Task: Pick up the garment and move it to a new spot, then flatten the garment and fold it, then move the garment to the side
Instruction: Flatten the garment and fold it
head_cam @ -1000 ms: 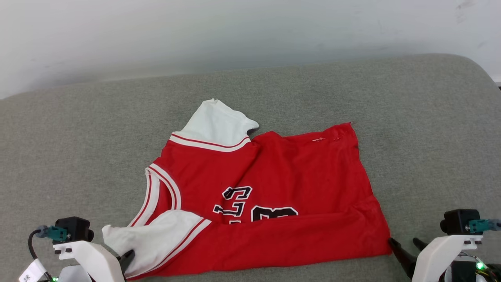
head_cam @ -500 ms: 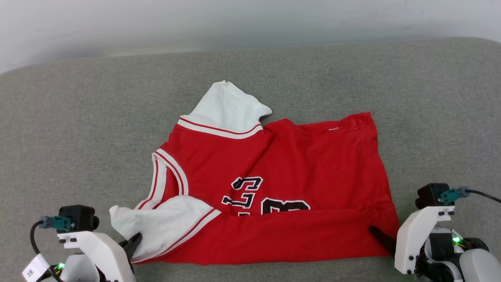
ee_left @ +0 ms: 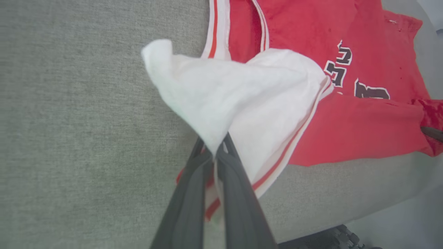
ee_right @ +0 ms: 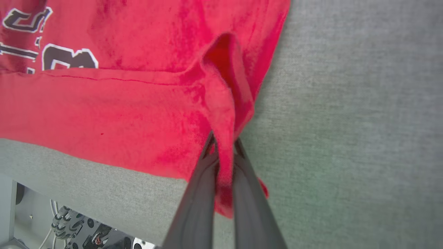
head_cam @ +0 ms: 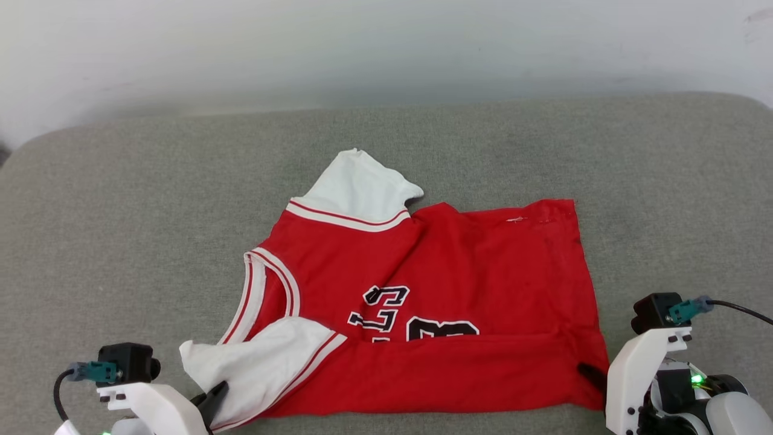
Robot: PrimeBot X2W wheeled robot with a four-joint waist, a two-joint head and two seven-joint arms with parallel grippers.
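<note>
Head view: the red jersey (head_cam: 459,284) lies partly folded near the front edge of the grey padded tabletop (head_cam: 121,229), with its near edge doubled over the black "3". The left tool (head_cam: 214,396) meets the white sleeve (head_cam: 253,356). The right tool (head_cam: 590,374) meets the red corner.

Left wrist view: the left tool's fingers are pressed together, pinching the sleeve.

Right wrist view: the right tool pinches a raised fold of red hem (ee_right: 225,103).

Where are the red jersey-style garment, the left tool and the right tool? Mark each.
Red, white-sleeved jersey garment (head_cam: 483,260): head view, red body panel.
Dark two-fingered left tool (ee_left: 213,147): left wrist view, between fingertips gripping white sleeve.
Dark two-fingered right tool (ee_right: 223,140): right wrist view, between fingertips gripping red corner.
</note>
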